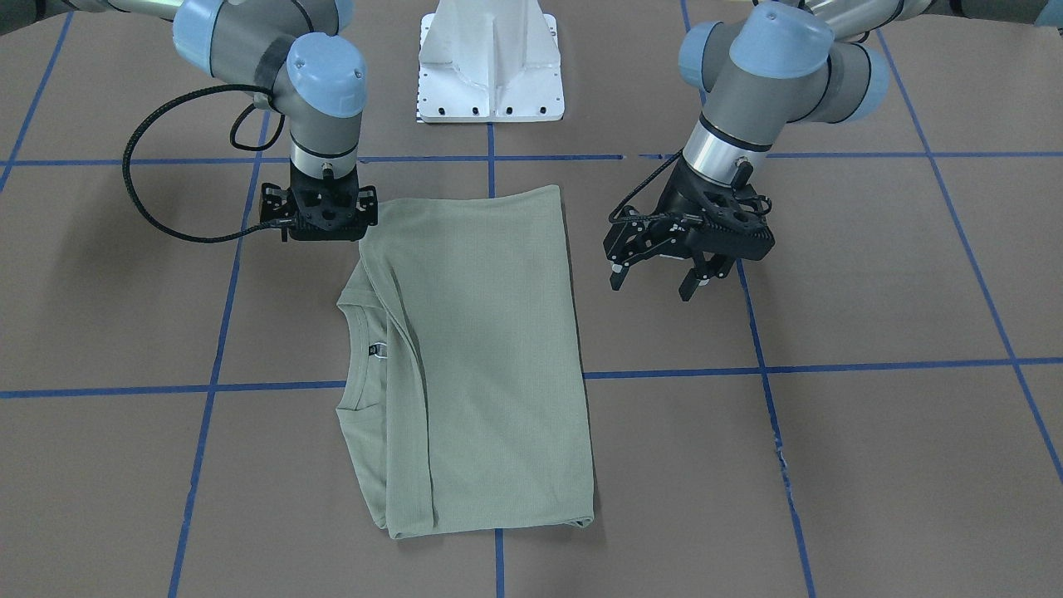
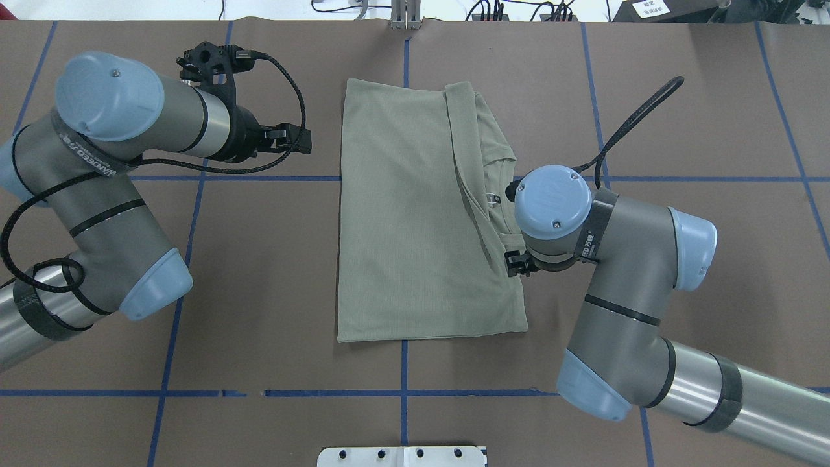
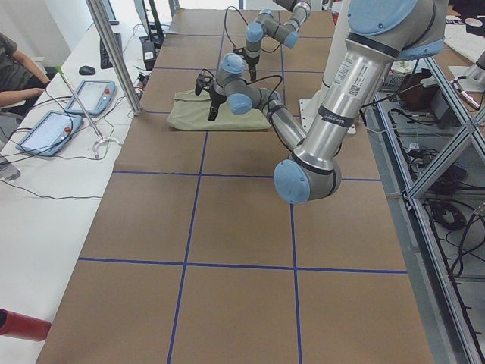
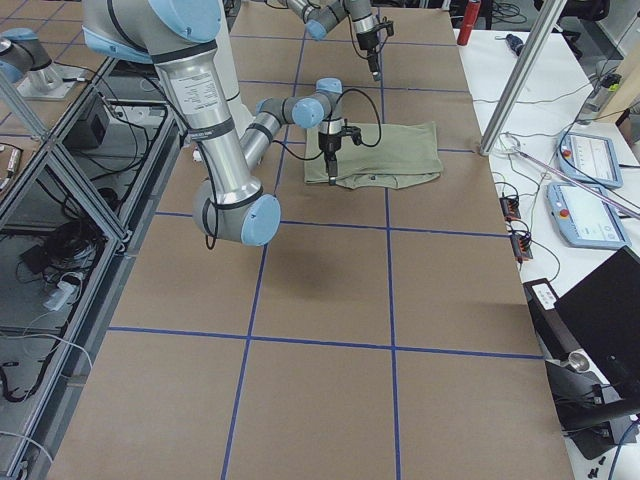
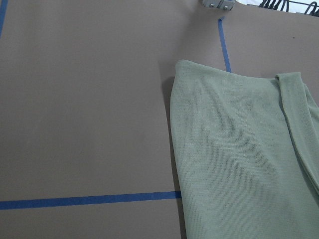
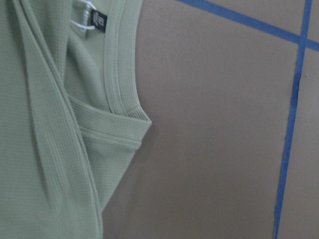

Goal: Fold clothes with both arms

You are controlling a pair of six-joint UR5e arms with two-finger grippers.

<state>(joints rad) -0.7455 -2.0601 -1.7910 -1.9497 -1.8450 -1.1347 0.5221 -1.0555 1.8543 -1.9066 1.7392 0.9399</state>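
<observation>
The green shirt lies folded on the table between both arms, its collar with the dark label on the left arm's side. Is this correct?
No. The collar with the dark label is on the side of the right arm, as the overhead view shows. The rest is right.

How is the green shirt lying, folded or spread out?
Folded: the shirt forms a compact rectangle, sleeves tucked away, one layer overlapping the collar.

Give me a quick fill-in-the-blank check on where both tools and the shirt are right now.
The left tool hangs ___, off the shirt.
The right tool stands at the shirt's corner beside the ribbed ___.
The tape lines on the table are ___.
Missing: open; collar; blue.
</observation>
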